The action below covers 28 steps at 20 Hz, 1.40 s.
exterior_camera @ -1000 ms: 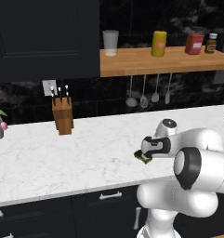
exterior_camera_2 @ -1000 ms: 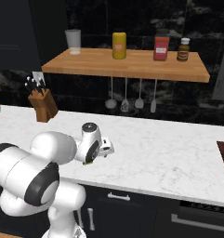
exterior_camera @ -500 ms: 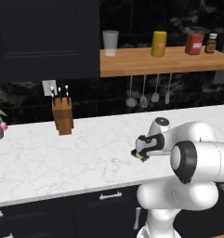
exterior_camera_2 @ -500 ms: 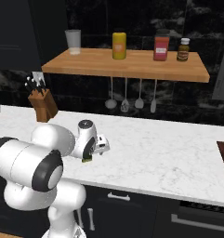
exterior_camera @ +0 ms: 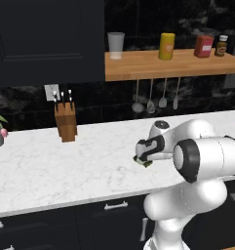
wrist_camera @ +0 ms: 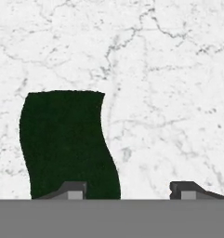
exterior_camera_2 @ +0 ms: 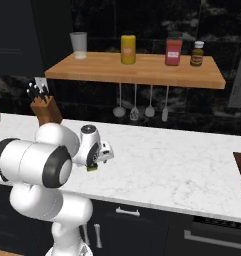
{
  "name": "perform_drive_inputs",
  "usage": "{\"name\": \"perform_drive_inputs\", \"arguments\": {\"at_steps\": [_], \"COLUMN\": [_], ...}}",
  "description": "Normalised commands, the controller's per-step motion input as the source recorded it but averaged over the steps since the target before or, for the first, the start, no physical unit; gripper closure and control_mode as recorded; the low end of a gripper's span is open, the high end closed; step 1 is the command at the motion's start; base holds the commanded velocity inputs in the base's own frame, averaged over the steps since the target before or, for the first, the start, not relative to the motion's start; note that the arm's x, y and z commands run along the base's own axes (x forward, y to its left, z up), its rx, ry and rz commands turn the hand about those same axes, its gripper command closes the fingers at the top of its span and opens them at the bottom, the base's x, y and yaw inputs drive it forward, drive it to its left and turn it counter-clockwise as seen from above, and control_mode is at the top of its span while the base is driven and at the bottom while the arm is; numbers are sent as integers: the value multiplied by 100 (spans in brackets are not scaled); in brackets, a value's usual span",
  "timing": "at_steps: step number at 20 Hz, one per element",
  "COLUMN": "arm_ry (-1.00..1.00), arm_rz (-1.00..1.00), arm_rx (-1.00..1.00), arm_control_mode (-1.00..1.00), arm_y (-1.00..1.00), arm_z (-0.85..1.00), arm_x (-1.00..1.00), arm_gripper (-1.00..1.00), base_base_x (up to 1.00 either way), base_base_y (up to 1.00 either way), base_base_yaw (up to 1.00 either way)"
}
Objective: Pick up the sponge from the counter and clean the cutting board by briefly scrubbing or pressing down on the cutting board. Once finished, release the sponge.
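green sponge (wrist_camera: 67,144) under gripper (wrist_camera: 129,189)

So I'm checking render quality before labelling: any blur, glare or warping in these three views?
Left base view: sharp, evenly lit, with a black, dim backsplash. Right base view: the same, no glare on the counter. Hand view: the sponge has a wavy right edge, which may be lens warp or squeeze, and its top is so dark that no texture reads.

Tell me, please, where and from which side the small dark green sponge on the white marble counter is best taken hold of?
Probably across its two long side edges, from straight above. The small dark green sponge lies flat on the white marble counter, so only its top and sides are free, and the narrow width suits the jaws. In the hand view it sits off towards one fingertip, so centring first seems wise.
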Motion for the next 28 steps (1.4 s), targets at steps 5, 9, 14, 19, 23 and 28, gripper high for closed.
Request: {"name": "perform_drive_inputs", "arguments": {"at_steps": [5,9,14,19,23,28], "arm_ry": [5,2,0,0,2,0], "arm_rz": [0,0,0,0,0,0], "arm_rx": [0,0,0,0,0,0], "arm_control_mode": [-100,-100,-100,-100,-100,-100], "arm_y": [42,42,32,28,29,24], "arm_z": [-38,-39,-23,-10,-18,-27], "arm_x": [-23,-24,-16,-20,-37,-10], "arm_gripper": [-100,-100,-100,-100,-100,-100], "base_base_x": [0,0,0,0,0,0], "base_base_y": [0,0,0,0,0,0], "base_base_yaw": [0,0,0,0,0,0]}}
